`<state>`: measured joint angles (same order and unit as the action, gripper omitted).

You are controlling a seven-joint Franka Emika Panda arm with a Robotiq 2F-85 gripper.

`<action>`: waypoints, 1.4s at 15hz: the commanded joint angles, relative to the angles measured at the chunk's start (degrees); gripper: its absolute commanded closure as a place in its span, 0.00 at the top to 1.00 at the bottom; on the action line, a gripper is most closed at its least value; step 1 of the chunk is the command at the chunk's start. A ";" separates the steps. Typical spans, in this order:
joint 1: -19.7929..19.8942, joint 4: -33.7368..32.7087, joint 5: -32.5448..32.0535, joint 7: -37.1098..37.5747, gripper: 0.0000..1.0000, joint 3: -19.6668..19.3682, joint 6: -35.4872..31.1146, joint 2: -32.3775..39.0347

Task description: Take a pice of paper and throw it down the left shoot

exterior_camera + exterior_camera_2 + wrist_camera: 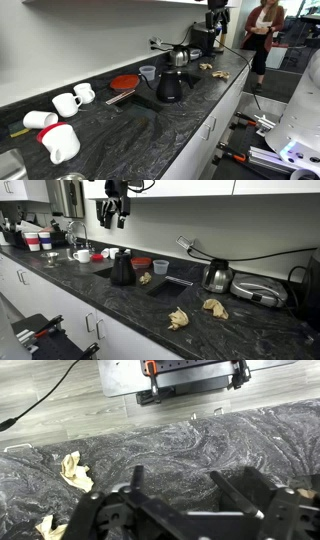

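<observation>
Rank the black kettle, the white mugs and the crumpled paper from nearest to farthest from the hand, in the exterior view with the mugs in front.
1. The crumpled paper, at the far end, nearest the hand.
2. The black kettle, in the middle.
3. The white mugs, closest to the camera.

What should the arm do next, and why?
Probably swing over and lower toward a crumpled paper. The tool hangs open and empty, high above the counter, and in the wrist view the paper lies off to the side, not under the tool.
</observation>
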<state>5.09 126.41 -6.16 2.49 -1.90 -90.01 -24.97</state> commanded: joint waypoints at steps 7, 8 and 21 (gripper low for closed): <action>2.65 0.82 -1.84 5.75 1.00 -2.87 -4.30 1.09; 3.51 1.15 -2.60 6.67 1.00 -3.55 -5.60 1.37; 4.13 0.86 -3.27 6.21 1.00 -4.68 -5.72 2.13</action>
<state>9.07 127.39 -9.48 8.78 -6.69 -95.86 -22.89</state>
